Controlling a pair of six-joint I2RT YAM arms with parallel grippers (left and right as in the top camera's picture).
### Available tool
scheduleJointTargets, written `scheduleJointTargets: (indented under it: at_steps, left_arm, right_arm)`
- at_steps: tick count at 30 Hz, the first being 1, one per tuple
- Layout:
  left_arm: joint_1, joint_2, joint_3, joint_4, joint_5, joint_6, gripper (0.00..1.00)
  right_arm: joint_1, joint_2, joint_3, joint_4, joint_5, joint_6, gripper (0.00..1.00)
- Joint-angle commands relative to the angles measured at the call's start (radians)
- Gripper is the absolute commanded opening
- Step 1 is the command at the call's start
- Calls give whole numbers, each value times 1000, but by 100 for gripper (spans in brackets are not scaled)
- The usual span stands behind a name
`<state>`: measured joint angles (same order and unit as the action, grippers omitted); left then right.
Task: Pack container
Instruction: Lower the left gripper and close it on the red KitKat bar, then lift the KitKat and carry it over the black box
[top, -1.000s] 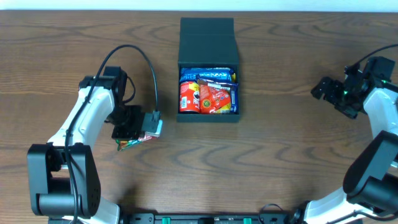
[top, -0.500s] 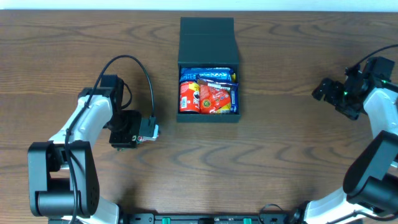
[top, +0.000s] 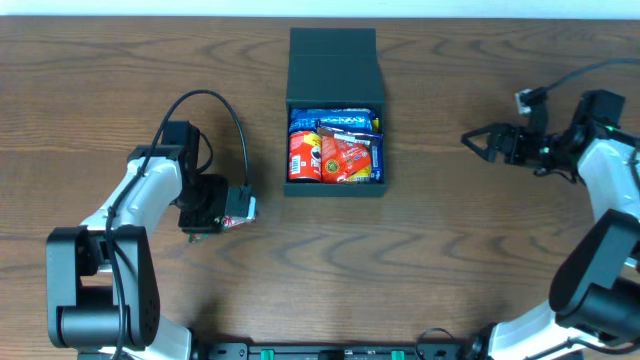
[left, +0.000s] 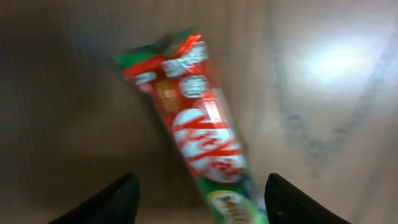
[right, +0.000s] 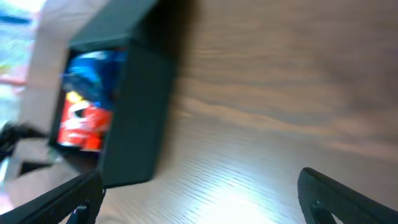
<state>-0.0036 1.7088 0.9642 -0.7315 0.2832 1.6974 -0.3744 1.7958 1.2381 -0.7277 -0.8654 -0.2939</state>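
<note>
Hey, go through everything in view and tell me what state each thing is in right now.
Container: open, lid folded back, filled with snack packets.
Chocolate bar: wrapped, lying on the table, not gripped.
Left gripper: open, over the chocolate bar.
Right gripper: open, empty, pointing toward the container.

I've got the container sitting mid-worktop toward the far edge, its lid flap laid back on the far side and snack packets packed inside. The chocolate bar lies on the worktop left of it and nearer, under the left jaws. The right jaws are off to the container's right.
</note>
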Motion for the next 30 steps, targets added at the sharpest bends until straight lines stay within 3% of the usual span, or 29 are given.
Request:
scheduleJointTargets:
  at_steps: [1,26,30]
  left_arm:
    - [3,12,-34,35,2,-52,66]
    - [3,41,-60,56,32,-86,60]
    - [3,45,-60,66,31,-86,50]
  right_arm:
    - [36,-24,16,5,-108,-82,99]
    - [80,-24,16,2,-84,-81,99]
    - [80,-24,16,2,-84,-81,99]
